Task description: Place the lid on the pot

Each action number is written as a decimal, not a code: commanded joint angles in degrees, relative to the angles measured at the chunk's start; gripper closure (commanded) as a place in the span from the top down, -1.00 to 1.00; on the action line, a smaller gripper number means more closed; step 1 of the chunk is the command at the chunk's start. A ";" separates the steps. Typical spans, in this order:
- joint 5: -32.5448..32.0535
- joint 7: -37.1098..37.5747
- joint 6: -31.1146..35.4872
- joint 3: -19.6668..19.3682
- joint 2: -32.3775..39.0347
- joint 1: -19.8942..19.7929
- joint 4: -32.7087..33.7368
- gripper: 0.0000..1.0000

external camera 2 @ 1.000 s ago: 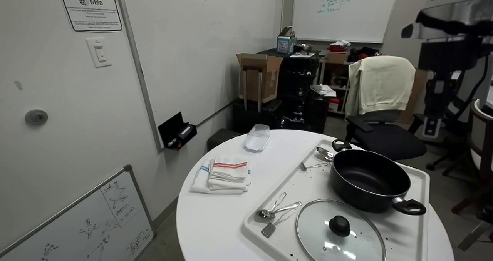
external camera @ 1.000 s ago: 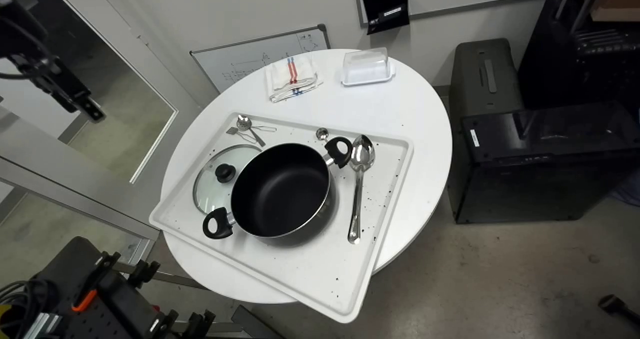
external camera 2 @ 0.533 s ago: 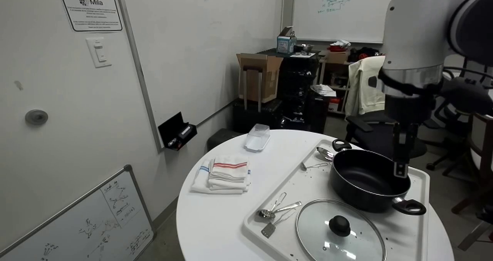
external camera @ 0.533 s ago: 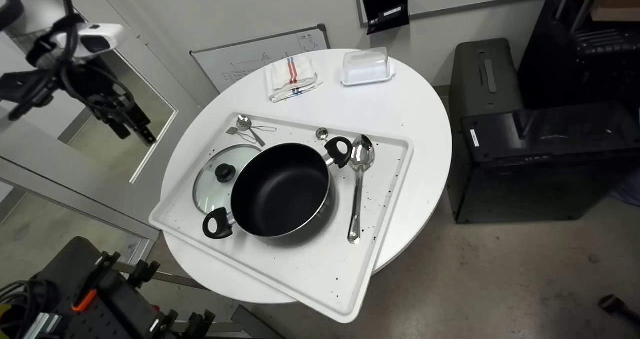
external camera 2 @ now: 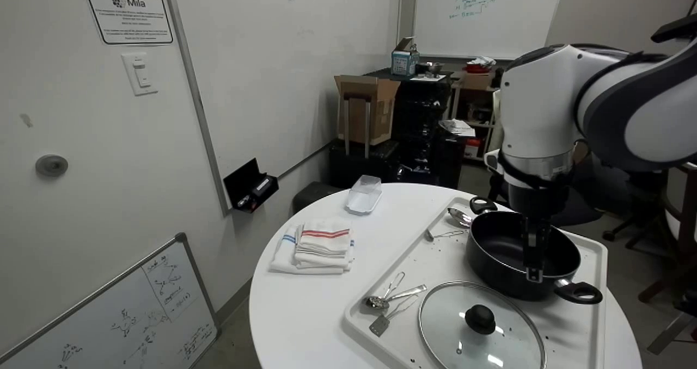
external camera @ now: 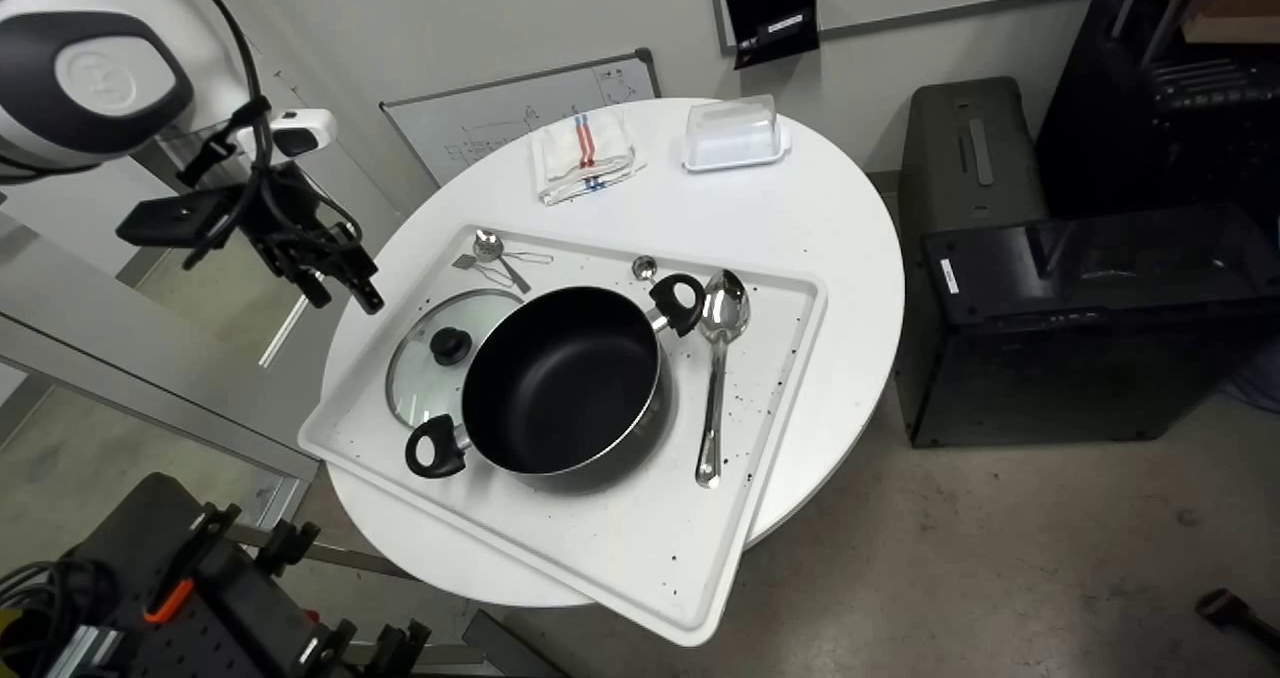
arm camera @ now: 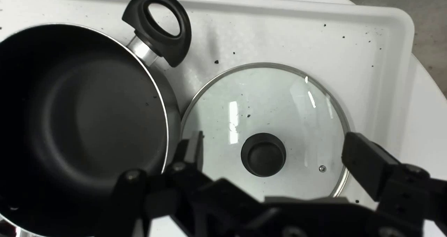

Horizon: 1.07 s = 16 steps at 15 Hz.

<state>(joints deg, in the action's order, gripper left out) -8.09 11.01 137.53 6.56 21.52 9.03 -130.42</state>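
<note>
The lid, see-through glass with a silver rim, lies knob up on the tray, in both exterior views [external camera: 412, 383] [external camera 2: 449, 325] and the wrist view [arm camera: 279, 97]. Its black knob [arm camera: 264, 156] stands at its centre. The black pot [external camera: 560, 388] sits beside it on the tray, with nothing seen inside; it also shows in an exterior view [external camera 2: 495, 274] and the wrist view [arm camera: 104, 107]. My gripper [external camera: 346, 300] is open and empty above the lid's side of the tray. In the wrist view the fingers [arm camera: 366, 163] stand wide apart, with the knob between them in the picture.
The white tray [external camera: 620, 558] lies on a round white table [external camera: 830, 218]. A large spoon [external camera: 716, 378] lies beside the pot, and small utensils [external camera 2: 378, 302] lie near the lid. Folded towels [external camera 2: 324, 244] and a clear-covered butter dish [external camera 2: 364, 196] stand on the table.
The arm has come in over the table and lower, moving right and down in one exterior view, left and down in the other. The lid and pot have not moved.
</note>
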 commanded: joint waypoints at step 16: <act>-0.07 -0.24 13.28 -4.38 25.11 5.56 15.90 1.00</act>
<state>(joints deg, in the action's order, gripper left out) -8.57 11.01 149.32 3.13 44.31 13.23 -116.61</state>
